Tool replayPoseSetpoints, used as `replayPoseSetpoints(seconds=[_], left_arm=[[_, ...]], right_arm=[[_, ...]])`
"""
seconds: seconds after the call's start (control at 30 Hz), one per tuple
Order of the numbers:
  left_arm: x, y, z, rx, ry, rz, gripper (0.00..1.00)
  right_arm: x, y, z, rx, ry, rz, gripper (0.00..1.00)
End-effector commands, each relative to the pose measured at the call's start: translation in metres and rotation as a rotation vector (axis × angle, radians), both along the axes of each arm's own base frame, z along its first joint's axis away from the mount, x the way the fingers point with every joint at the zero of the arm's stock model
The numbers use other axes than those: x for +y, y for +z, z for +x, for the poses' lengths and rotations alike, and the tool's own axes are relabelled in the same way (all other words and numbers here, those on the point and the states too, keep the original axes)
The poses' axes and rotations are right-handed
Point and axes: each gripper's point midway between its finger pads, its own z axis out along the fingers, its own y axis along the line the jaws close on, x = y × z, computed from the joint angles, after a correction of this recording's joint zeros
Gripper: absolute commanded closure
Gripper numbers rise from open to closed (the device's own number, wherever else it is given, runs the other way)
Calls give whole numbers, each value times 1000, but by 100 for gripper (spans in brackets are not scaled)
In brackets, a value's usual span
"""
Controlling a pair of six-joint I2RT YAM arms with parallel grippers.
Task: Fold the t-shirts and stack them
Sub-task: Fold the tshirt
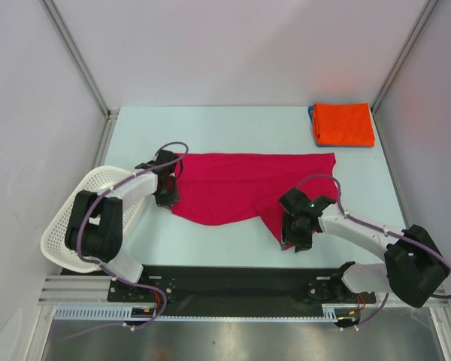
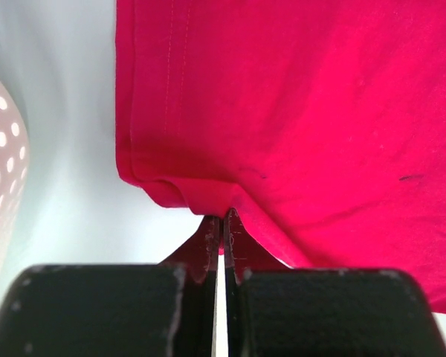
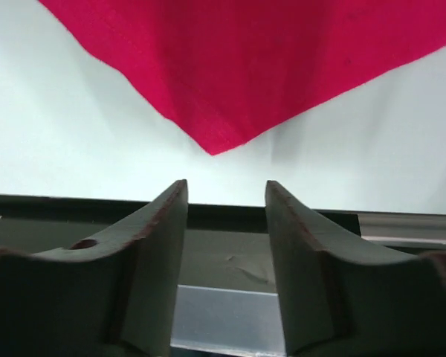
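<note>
A crimson t-shirt [image 1: 233, 188] lies spread flat across the middle of the table, with one flap folded over at its lower right. My left gripper [image 1: 169, 197] is shut on its left edge; in the left wrist view the closed tips [image 2: 223, 222] pinch a bunched fold of the red cloth [image 2: 305, 111]. My right gripper [image 1: 295, 232] is open and empty over the shirt's near right corner. In the right wrist view the gripper [image 3: 225, 190] points at the table's near edge, with the cloth's corner [image 3: 215, 137] just beyond it. A folded orange t-shirt [image 1: 344, 124] lies on a blue one [image 1: 313, 125] at the back right.
A white perforated basket [image 1: 64, 226] stands at the left edge beside the left arm, and it also shows in the left wrist view [image 2: 0, 156]. A black rail [image 1: 233, 280] runs along the near edge. Walls enclose the table on three sides.
</note>
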Motion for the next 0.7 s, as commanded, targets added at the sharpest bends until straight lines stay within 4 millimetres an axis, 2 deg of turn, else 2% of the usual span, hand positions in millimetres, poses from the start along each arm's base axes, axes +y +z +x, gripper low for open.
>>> replayPoseSetpoints(seconds=[0.0, 0.2, 0.33, 0.5, 0.53, 0.67], left_arm=[[-5, 9, 14, -31, -25, -19, 100], [-4, 12, 16, -33, -30, -15, 100], [-3, 12, 15, -29, -29, -9, 100], [-1, 9, 11, -20, -26, -4, 100], [-2, 9, 10, -20, -26, -3, 100], [0, 7, 8, -15, -18, -1, 100]], right_arm=[[10, -7, 12, -49, -5, 14, 50], [12, -22, 26, -81, -2, -56, 56], [6, -31, 28, -83, -3, -103, 61], [3, -26, 23, -79, -18, -104, 75], [1, -25, 22, -77, -24, -106, 81], [-12, -15, 8, -59, -41, -126, 94]])
